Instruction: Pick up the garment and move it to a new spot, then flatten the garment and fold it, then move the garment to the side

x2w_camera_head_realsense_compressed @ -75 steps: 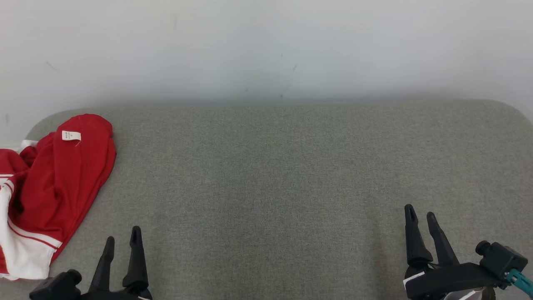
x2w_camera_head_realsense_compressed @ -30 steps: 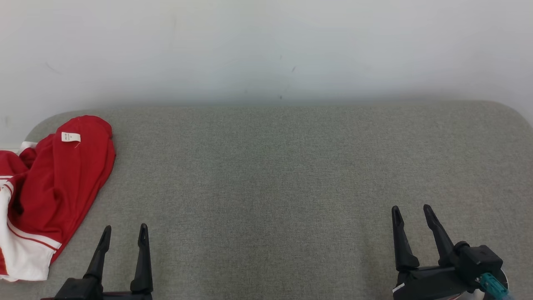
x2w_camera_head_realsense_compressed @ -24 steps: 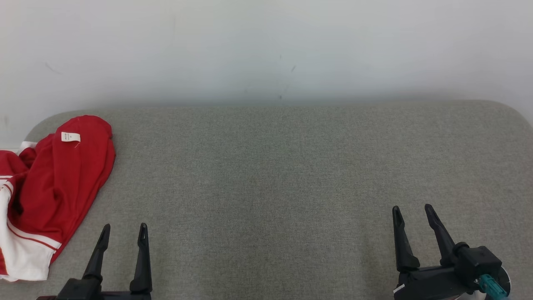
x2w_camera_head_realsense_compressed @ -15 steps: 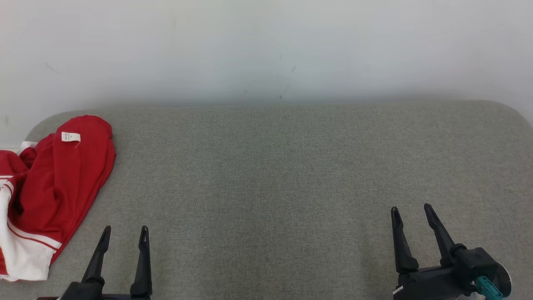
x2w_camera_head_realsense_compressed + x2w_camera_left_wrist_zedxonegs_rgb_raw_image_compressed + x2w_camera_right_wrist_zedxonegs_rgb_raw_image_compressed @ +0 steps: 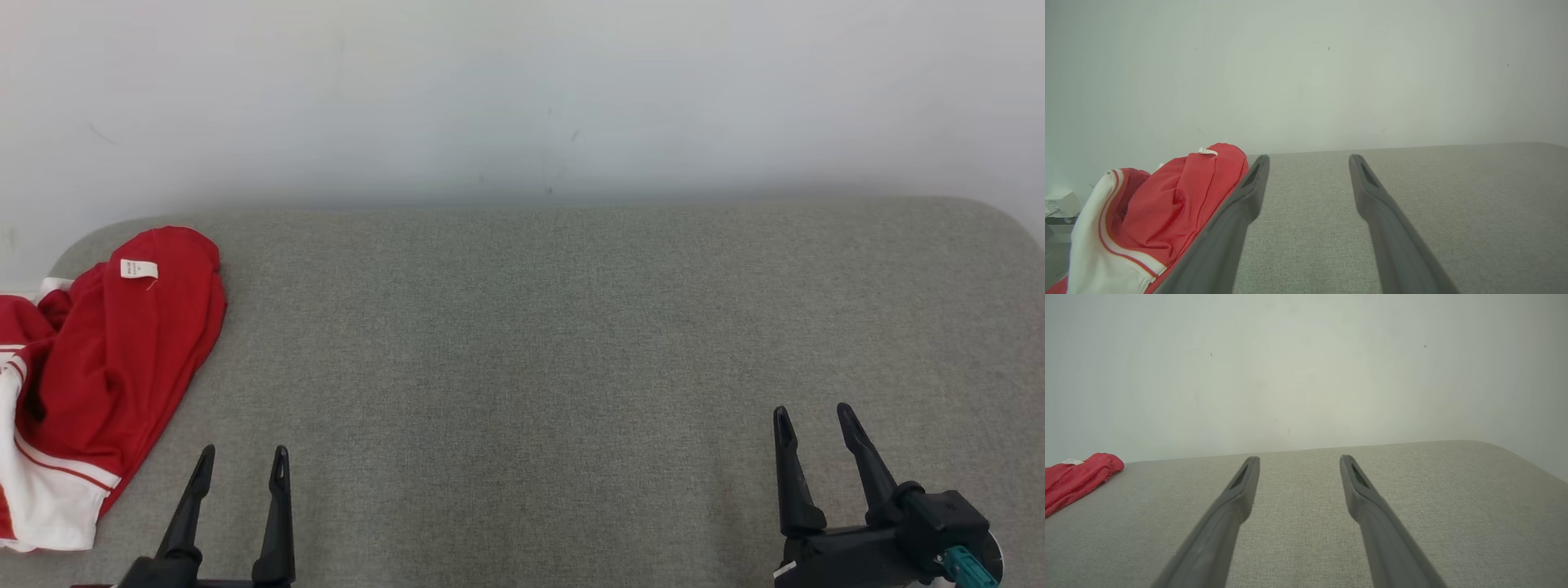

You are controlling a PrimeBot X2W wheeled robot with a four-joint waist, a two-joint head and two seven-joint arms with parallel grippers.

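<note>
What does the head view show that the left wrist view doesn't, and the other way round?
Head view, of the two: the right hand, open and empty, over the near right of the grey table, plus the table's rounded far corners.

Left wrist view, of the two: a small white box past the table's left edge, behind the garment.

Both: the crumpled red and white garment with its white label at the table's left end, the left hand, open and empty, beside it, and the pale wall.
</note>
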